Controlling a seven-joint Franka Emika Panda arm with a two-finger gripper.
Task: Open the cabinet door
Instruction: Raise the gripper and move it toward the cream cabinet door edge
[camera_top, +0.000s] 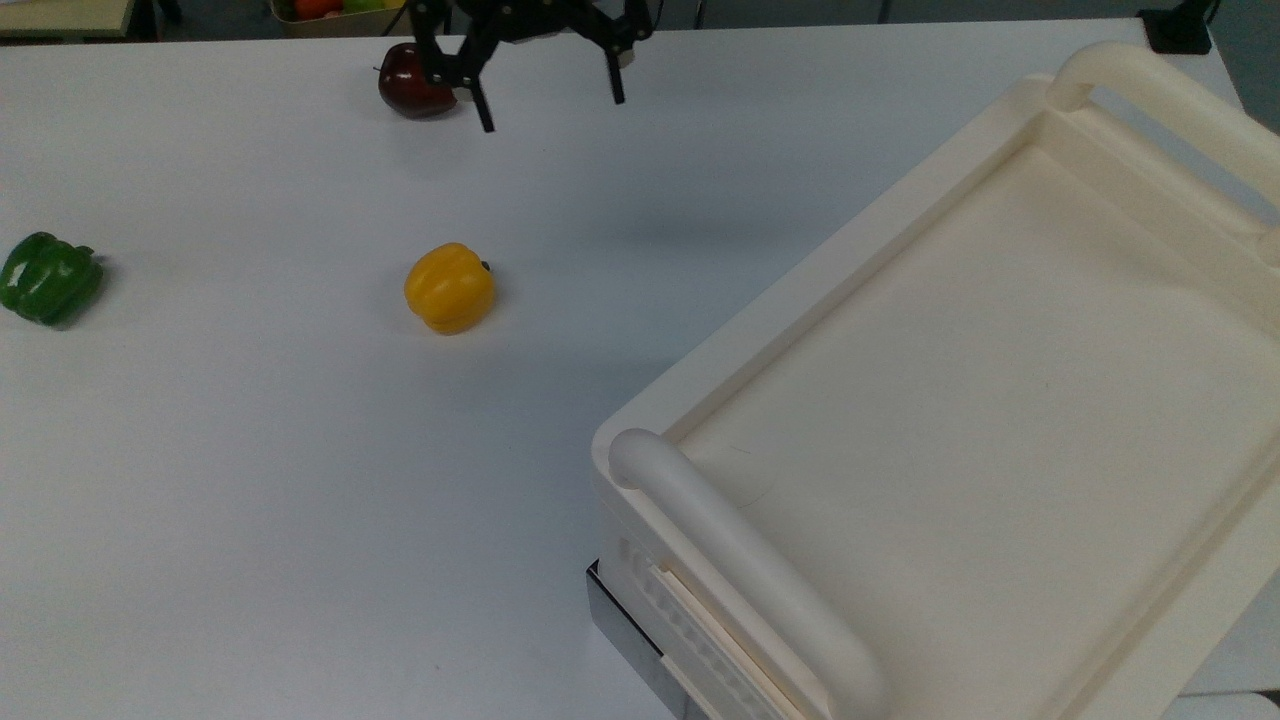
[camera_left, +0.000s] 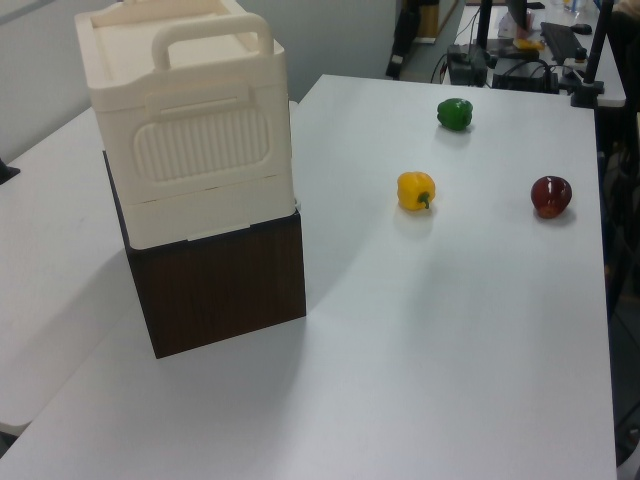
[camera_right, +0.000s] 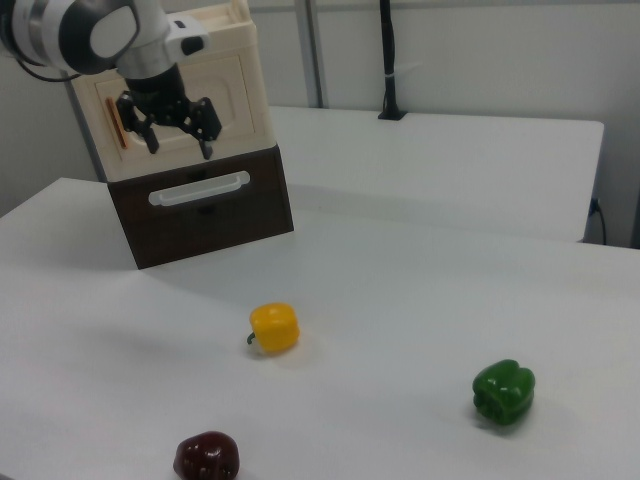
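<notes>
Jaws stood wide, the gripper (camera_right: 178, 140) empty before the cabinet door (camera_right: 178, 108). Approach seemed under way; next it needed that door's copper handle (camera_right: 121, 127)

Cream cabinet door (camera_right: 172, 98), closed flush, copper bar handle at its left edge.

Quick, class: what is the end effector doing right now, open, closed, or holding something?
End effector: open and empty, fingers spread wide, in the air above the table and not touching the cabinet door.

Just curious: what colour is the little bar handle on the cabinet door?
Copper-orange, on the cream cabinet door; the handle shows best in the right view.
</notes>
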